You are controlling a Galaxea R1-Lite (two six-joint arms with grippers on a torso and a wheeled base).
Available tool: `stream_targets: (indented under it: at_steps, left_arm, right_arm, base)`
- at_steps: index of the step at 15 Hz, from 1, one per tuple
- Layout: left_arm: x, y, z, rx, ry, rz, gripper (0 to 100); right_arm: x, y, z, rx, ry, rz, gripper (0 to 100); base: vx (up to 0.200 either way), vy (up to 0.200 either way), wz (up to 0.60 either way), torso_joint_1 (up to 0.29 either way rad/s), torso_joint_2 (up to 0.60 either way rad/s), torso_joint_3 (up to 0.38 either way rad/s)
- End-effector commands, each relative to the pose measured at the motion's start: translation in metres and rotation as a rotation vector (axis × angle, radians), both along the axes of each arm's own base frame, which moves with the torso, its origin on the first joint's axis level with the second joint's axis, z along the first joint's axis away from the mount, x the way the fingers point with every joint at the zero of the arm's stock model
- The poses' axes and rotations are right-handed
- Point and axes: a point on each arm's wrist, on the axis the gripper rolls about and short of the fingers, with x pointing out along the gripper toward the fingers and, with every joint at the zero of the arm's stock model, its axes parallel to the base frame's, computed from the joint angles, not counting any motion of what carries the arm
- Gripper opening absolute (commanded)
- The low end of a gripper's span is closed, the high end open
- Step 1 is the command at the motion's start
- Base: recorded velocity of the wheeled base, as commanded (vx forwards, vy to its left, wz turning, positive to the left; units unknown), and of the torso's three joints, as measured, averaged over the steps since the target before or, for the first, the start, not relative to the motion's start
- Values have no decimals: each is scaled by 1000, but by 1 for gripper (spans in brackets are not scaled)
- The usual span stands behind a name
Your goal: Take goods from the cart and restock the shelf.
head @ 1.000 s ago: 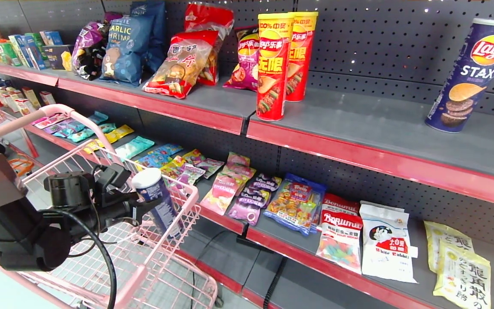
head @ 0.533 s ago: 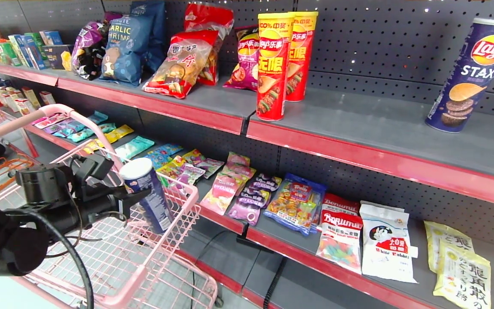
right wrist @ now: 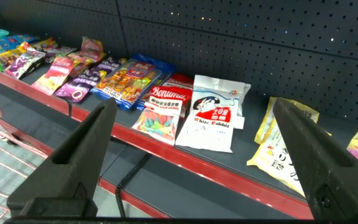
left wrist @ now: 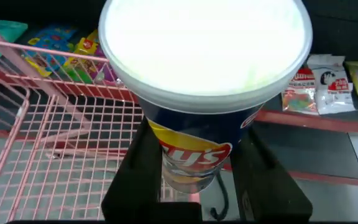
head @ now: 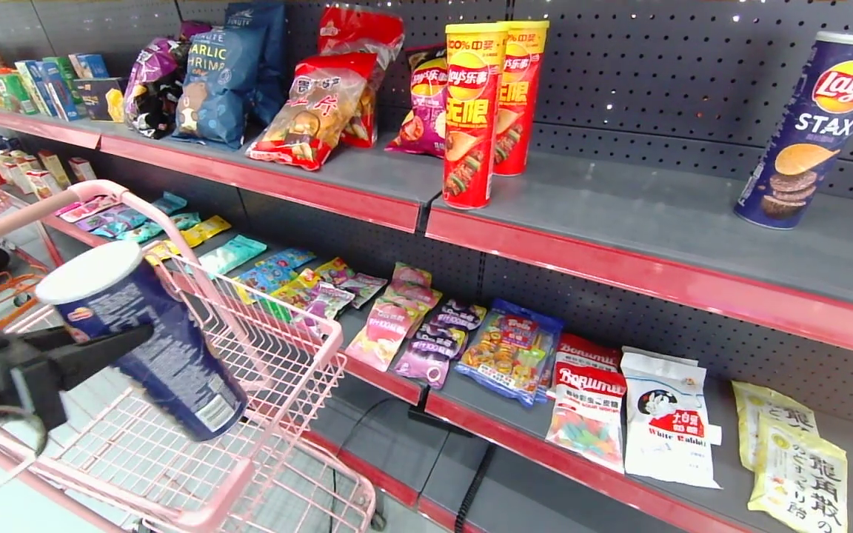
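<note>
My left gripper (head: 112,344) is clamping 1 dark-blue, white-lidded chip can (head: 167,363), tilting above the pink cart (head: 334,337); my right gripper (right wrist: 192,106) is gaping wide.

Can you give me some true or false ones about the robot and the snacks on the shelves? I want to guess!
1. The left claw holds a blue chip can with a white lid. True.
2. The right claw squeezes a candy bag. False: it is open and holds nothing.
3. Two red cans with yellow lids stand on the top shelf. True.
4. The cart is green. False: it is pink.
5. The tall blue can on the top shelf lies on its side. False: it stands upright.
</note>
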Motion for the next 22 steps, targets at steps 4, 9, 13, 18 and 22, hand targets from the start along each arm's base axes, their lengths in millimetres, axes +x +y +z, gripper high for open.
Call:
stream_targets:
  at_steps: [4,9,13,18,22]
  left_arm:
    - [-123,-9,17,55,-208,355,0]
    - [-146,-11,18,-4,-273,402,0]
    - [-158,-13,16,-21,-310,287,0]
    - [-157,-13,13,-18,-294,292,0]
    - [-156,-13,10,36,-261,300,0]
  right_arm:
    - [0,0,0,0,1,0,100]
    - [0,0,0,0,-1,0,100]
    - [0,0,0,0,1,0,100]
    - [0,0,0,0,1,2,100]
    - [0,0,0,0,1,2,100]
  base:
    - [0,0,0,13,-37,-25]
    - [0,0,0,153,-458,-287]
    - [0,0,0,218,-563,-347]
    - [0,0,-240,219,-528,-309]
    - [0,0,-600,39,-72,-41]
